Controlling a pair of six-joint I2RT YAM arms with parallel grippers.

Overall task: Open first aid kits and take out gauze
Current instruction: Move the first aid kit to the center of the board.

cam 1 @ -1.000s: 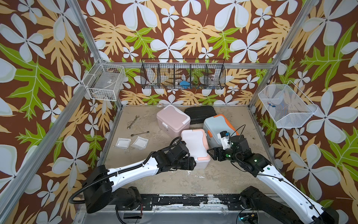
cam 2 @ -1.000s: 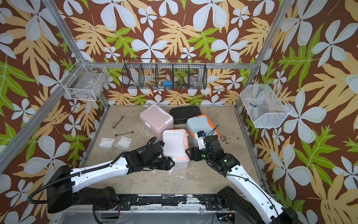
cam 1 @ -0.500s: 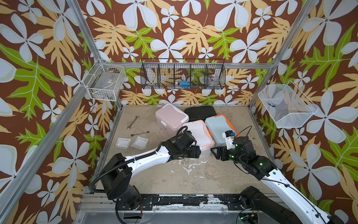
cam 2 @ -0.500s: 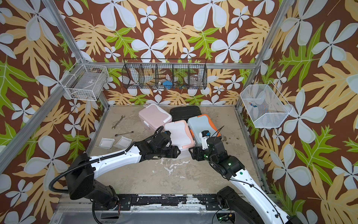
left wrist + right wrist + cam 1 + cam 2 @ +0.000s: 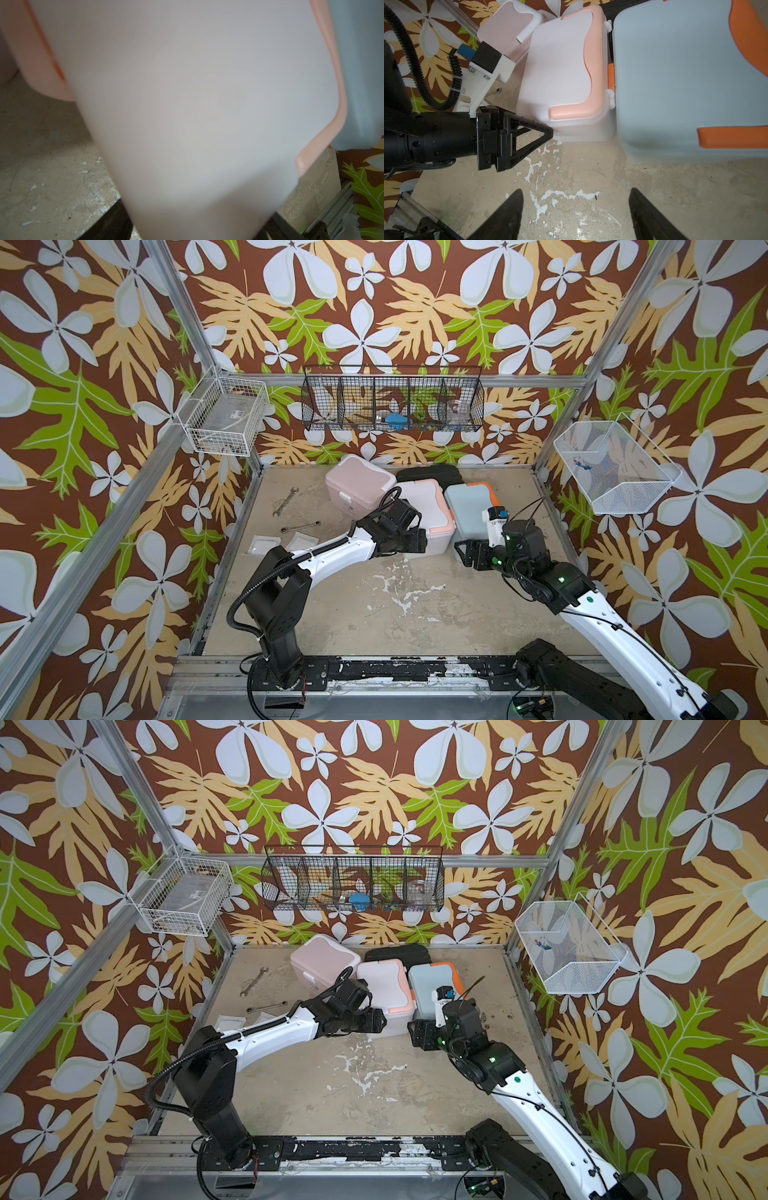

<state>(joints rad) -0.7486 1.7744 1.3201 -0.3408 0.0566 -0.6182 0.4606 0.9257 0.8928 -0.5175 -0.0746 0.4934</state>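
Three first aid kits stand lids up at the back: pink (image 5: 359, 485), white with peach (image 5: 424, 510) and light blue with orange (image 5: 471, 506). My left gripper (image 5: 417, 540) is at the white and peach kit's front left corner. In the left wrist view that kit's white body (image 5: 187, 104) fills the gap between the dark fingers (image 5: 108, 220), but the gripper is open against it. My right gripper (image 5: 575, 190) hangs open over bare table in front of the blue kit (image 5: 675, 83). Two gauze packets (image 5: 262, 543) (image 5: 305, 538) lie flat at the table's left.
A flat black case (image 5: 430, 475) lies behind the kits. Two wrenches (image 5: 286, 502) (image 5: 300, 526) lie near the gauze. Wire baskets hang on the left wall (image 5: 224, 416), back wall (image 5: 392, 400) and right wall (image 5: 611, 466). The table floor (image 5: 395, 614) is scuffed.
The white and peach kit has travelled from the table's middle back into the row between the pink and blue kits, with my left gripper on it. My right gripper's jaws have widened.
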